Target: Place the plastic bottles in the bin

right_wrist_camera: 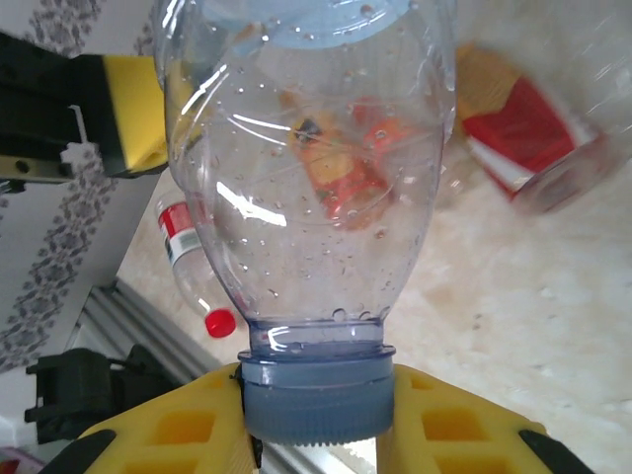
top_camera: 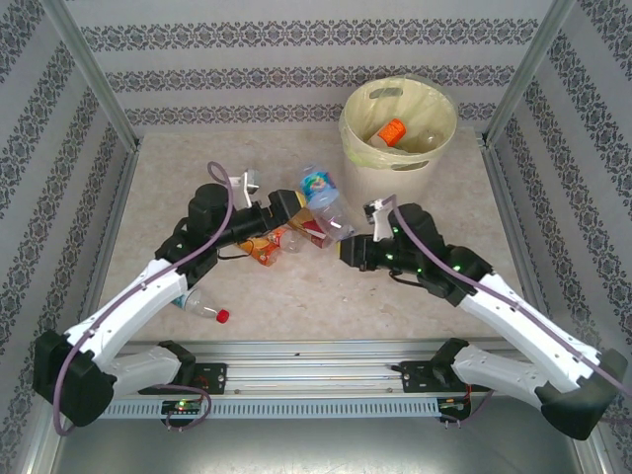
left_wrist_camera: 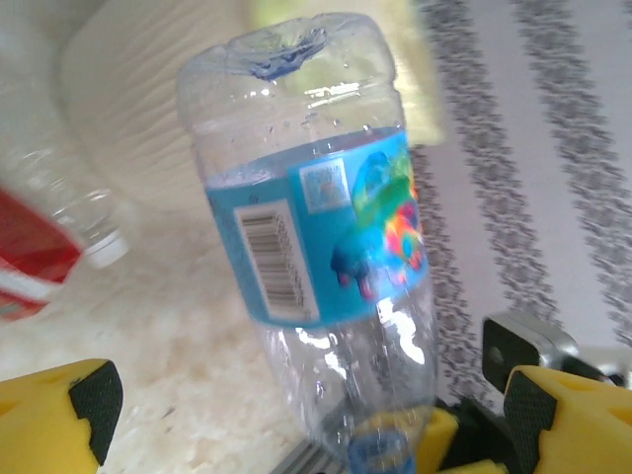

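A clear plastic bottle with a blue label [top_camera: 319, 188] hangs above the table between the two arms. My right gripper [top_camera: 346, 245] is shut on its grey-blue cap [right_wrist_camera: 314, 395], the yellow fingers [right_wrist_camera: 168, 434] pressed on both sides. In the left wrist view the same bottle [left_wrist_camera: 316, 237] stands between the wide-apart fingers of my left gripper [left_wrist_camera: 306, 425], which is open and not touching it. The cream-white bin [top_camera: 355, 158] stands at the back right, with an orange-labelled bottle [top_camera: 392, 131] inside.
Red- and orange-labelled bottles [top_camera: 265, 247] lie on the table under the left gripper. A red-capped bottle [top_camera: 202, 306] lies beside the left forearm near the front rail. Patterned walls close in the sides and back.
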Robot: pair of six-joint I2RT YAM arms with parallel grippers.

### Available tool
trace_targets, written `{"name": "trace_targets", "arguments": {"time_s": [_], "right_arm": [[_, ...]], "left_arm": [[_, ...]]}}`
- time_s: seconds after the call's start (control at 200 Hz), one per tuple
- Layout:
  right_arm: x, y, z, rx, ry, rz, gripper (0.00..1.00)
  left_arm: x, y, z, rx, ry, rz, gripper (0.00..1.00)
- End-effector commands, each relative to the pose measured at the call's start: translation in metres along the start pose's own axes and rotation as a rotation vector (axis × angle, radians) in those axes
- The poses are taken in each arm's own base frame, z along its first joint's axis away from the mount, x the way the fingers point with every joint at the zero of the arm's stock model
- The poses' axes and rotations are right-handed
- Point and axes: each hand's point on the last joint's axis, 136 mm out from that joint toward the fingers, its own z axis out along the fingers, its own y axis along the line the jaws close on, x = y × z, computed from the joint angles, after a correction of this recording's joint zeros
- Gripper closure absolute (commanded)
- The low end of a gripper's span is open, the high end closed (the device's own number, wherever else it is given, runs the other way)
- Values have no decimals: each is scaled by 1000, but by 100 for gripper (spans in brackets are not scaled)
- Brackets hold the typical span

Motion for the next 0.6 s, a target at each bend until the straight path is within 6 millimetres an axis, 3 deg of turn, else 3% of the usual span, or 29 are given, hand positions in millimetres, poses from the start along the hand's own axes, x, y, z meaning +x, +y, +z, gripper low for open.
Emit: {"name": "trace_targets", "arguments": {"time_s": [0.0,0.185,0.33,0.45,0.595], "right_arm": [[-21,-14,-36,108,-69,-68,76],[-71,-26,-78,205,-173,-82,76],[-120,-40,-99,298,-245,-74,76],[-157,-57,-103,352,-273,-40,76],[-188,-79,-94,397,-263,-10,76]], "left_arm": [[-2,-42,-14,147,-14,168,0],[12,-42,-28,101,54,270,0],[18,-35,-41,42,65,316,0],[21,-29,-49,1,63,338,0],[26,-19,-55,-46,77,344,0]]}}
